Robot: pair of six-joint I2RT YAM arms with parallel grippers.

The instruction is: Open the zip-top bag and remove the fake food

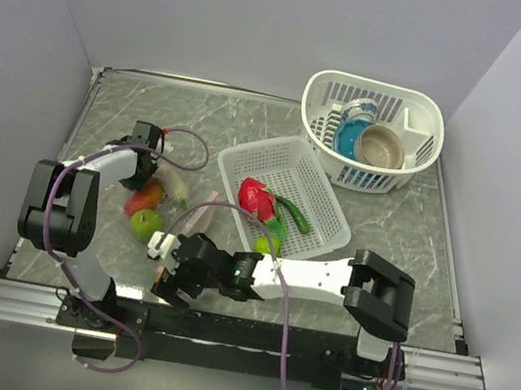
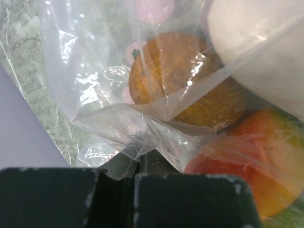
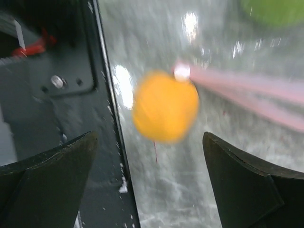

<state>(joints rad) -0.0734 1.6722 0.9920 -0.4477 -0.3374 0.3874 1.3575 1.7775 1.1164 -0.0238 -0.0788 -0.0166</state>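
Grey veined bench (image 1: 397, 219) fills a white-walled booth, with both arms bolted along its near edge.

The right arm (image 1: 317, 276) reaches from 5 o'clock across to about 7 o'clock. The left arm (image 1: 62, 205) bends up towards 9 o'clock. A round white basket (image 1: 376, 180) at 1 o'clock holds a blue cup (image 1: 353, 131) and a tan bowl (image 1: 382, 148). Near the centre, a square perforated basket (image 1: 286, 164) already carries a red fruit (image 1: 255, 196) and a green chili (image 1: 296, 213).

The zip-top bag (image 2: 95, 71) lies at 9 o'clock, just beside the left jaws. They are pinched closed on a thin fold of its film. Some fake food remains inside: an orange fruit (image 2: 166, 76), a red-and-yellow piece (image 2: 256, 161) and a white piece (image 2: 266, 52). A green apple (image 1: 145, 225) sits towards 8 o'clock; I cannot tell whether film covers it.

The right jaws stand wide apart and hold nothing. They straddle a yellow-orange ball (image 3: 165, 107) that touches the end of the pink zip strip (image 3: 247, 88), close to the bench's near rail. That view is blurred, so I cannot tell whether the ball is inside the bag.

- **Slipping film:** the left hold takes only a little slippery film, so a pull could slide it free.
- **Ball off the bench:** one finger arriving first could knock the ball towards the rail and off the bench.
- **Strip caught:** closing low might trap the strip together with the ball and drag the bag.
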